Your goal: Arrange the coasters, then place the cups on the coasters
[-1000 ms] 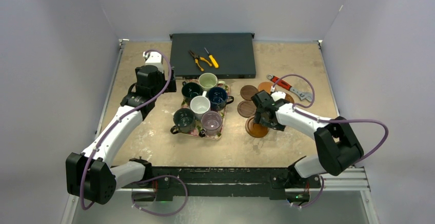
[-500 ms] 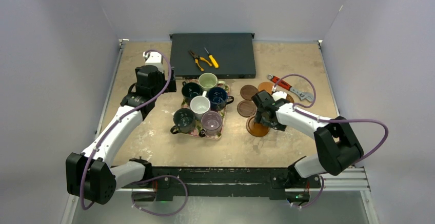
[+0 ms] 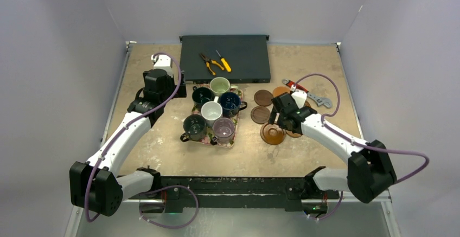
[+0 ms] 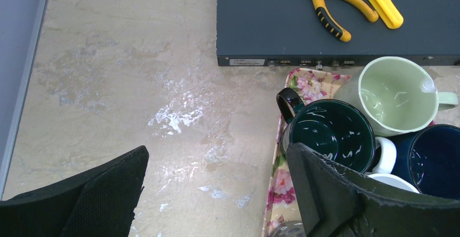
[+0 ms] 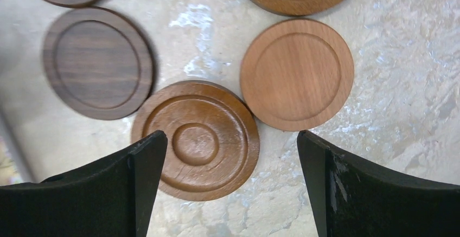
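Note:
Six cups stand on the floral tray (image 3: 237, 122): pale green (image 3: 219, 86), dark teal (image 3: 203, 95), navy (image 3: 230, 102), white (image 3: 211, 110), grey-black (image 3: 193, 126) and purplish (image 3: 223, 129). My left gripper (image 4: 217, 153) hangs open over bare table just left of the tray, beside the teal cup (image 4: 331, 134). Right of the tray the coasters lie close together. My right gripper (image 5: 228, 139) is open above them, empty, straddling a ringed reddish coaster (image 5: 195, 139) (image 3: 272, 134). A tan coaster (image 5: 297, 74) touches that one, a dark coaster (image 5: 98, 62) lies left, and two more show at the top edge.
A flat black box (image 3: 244, 58) at the back carries yellow-handled pliers (image 3: 211, 62) and a screwdriver (image 3: 223, 61). A red-handled wrench (image 3: 306, 93) lies right of the coasters. Walls close the table on three sides.
My right gripper has risen a little above the ringed coaster; its elbow swung out to the right. The left arm has not moved.

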You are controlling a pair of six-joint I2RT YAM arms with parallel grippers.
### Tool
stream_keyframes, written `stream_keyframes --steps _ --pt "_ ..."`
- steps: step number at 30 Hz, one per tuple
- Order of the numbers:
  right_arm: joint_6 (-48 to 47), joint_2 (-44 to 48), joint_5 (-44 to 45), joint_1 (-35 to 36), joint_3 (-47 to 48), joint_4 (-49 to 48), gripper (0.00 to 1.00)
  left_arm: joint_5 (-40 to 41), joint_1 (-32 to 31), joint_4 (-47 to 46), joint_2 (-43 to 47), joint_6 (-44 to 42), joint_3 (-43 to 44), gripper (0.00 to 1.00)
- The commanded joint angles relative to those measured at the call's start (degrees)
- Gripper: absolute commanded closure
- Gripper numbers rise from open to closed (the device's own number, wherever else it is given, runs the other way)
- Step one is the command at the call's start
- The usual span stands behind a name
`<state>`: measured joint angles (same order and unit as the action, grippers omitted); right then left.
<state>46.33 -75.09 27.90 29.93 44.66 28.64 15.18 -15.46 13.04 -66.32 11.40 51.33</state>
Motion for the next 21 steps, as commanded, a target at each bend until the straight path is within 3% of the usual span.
stream_keyframes --steps 1,8,13,18,21 --pt "-2.7 4.0 -2.4 -0.3 2.5 -0.5 0.07 0.5 -0.3 -0.6 1.2 0.6 1.9 0.01" --pt "-9.7 9.9 -4.7 -0.3 6.0 -3.9 0.08 -2.3 -0.7 -2.1 2.0 -0.1 1.3 0.01" --pt "-18.1 11.8 -12.7 -0.3 7.8 -14.0 0.1 -7.1 -1.4 -3.6 1.9 -0.8 0.8 0.02" --pt "-23.5 7.8 -25.1 0.1 11.5 -22.3 0.15 -10.4 -1.8 -4.1 1.4 -1.3 0.7 0.02" --pt "-25.6 2.4 -26.1 2.1 15.8 -21.2 0.2 -11.8 -1.9 -4.3 1.0 -1.2 0.8 0.03"
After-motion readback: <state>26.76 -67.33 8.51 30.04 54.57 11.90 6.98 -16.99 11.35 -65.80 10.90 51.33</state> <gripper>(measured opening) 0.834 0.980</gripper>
